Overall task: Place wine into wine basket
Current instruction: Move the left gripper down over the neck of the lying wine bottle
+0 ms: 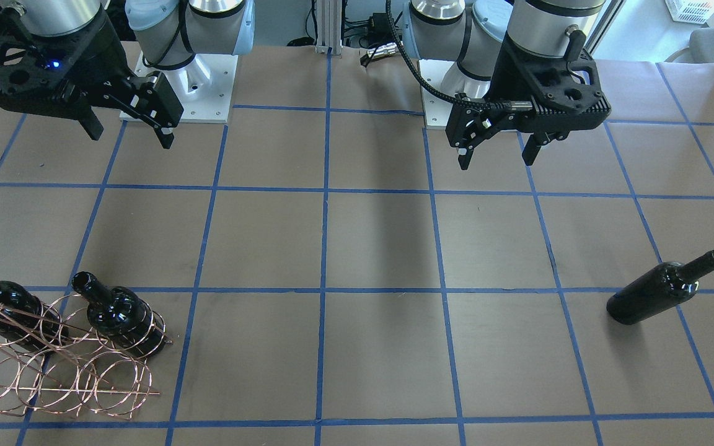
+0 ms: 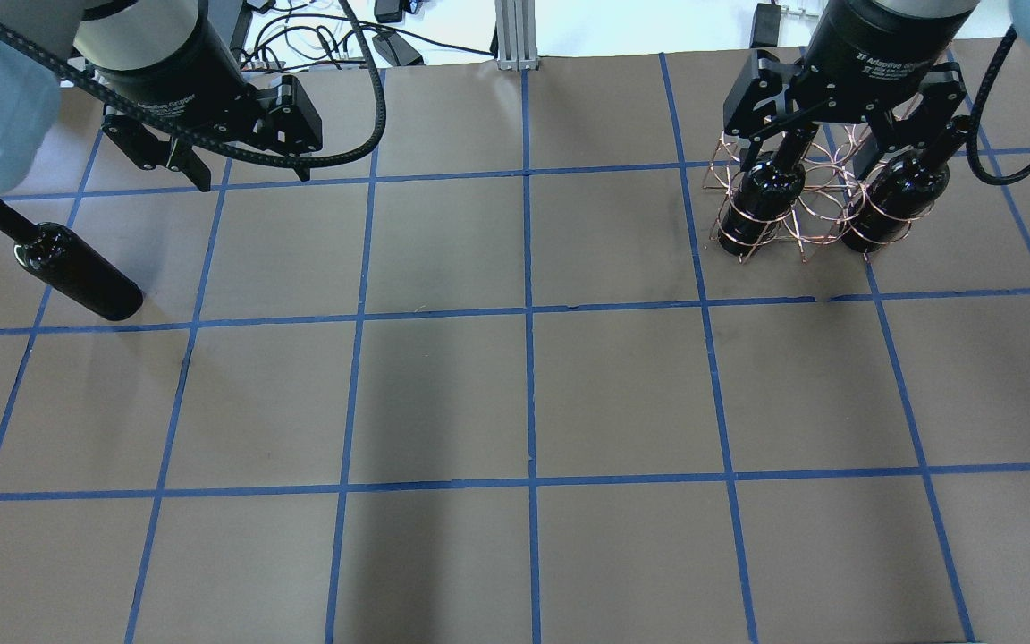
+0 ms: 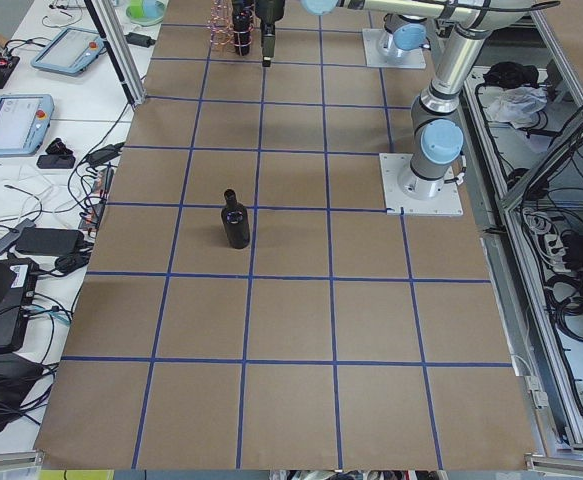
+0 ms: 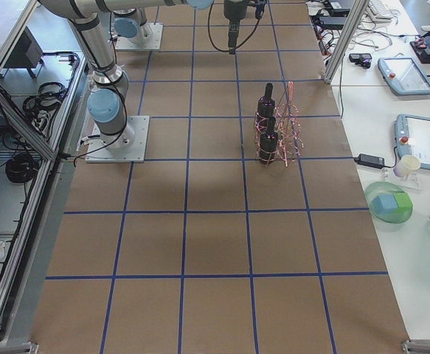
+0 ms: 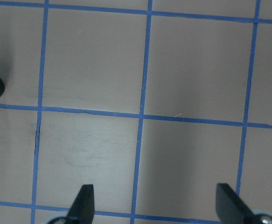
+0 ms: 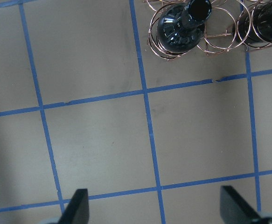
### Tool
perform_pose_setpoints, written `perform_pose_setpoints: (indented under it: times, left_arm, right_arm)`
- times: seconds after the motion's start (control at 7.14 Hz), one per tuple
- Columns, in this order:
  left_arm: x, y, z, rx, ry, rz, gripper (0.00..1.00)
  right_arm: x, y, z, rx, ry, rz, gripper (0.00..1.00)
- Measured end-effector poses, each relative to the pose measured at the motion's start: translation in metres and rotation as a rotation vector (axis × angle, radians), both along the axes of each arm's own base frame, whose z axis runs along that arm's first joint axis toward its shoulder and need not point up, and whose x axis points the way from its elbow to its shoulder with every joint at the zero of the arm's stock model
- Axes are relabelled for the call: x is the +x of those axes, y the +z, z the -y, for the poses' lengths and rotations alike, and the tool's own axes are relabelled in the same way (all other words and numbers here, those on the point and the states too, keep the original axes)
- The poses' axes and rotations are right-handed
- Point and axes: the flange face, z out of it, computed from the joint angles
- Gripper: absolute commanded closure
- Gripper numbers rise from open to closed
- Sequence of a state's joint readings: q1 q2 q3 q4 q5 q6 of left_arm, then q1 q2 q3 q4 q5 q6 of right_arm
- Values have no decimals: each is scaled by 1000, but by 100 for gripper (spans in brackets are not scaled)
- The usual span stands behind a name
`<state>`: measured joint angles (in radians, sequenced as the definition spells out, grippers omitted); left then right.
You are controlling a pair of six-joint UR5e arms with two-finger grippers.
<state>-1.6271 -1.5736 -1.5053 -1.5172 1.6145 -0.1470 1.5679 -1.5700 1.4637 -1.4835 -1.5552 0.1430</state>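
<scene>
Going left to right on the table [image 2: 443, 394]: the left end effector [image 1: 496, 158] is hanging with its fingers spread wide and nothing between them, up over the middle of the table's depth. The wine [image 1: 661, 291] is standing upright on the table's left half, out toward the operators' long edge. So from that end effector it's sitting further out from the robot and off to the robot's left, well apart, long axis vertical, neck up (it only looks tipped over because of the camera angle, I think).

The right end effector [image 1: 131, 135] is also hovering wide open and empty. Beyond it the wine basket [image 2: 823, 201] is sitting on the right half near the operators' edge, already holding two other bottles [image 1: 118, 313].

The left arm is looking way closer, so I'm guessing it's the one grabbing.
</scene>
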Motion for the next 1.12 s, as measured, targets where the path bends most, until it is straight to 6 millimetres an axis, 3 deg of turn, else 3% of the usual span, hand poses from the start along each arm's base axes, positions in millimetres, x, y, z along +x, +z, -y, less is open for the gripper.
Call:
perform_pose_setpoints:
  times: [0.42,0.56,0.84,1.12]
  left_arm:
    - [3,3,-5,-8,-17,8,3]
    - [12,5,-4,-11,-47,16,3]
    - [67,10,9,-28,-133,42,4]
    - [152,14,19,-43,-194,78,7]
  right_arm:
    - [1,2,-3,5,4,8,0]
    - [1,5,-6,1,5,11,0]
    - [0,4,-7,9,5,9,0]
    - [-1,-1,-10,39,6,7,0]
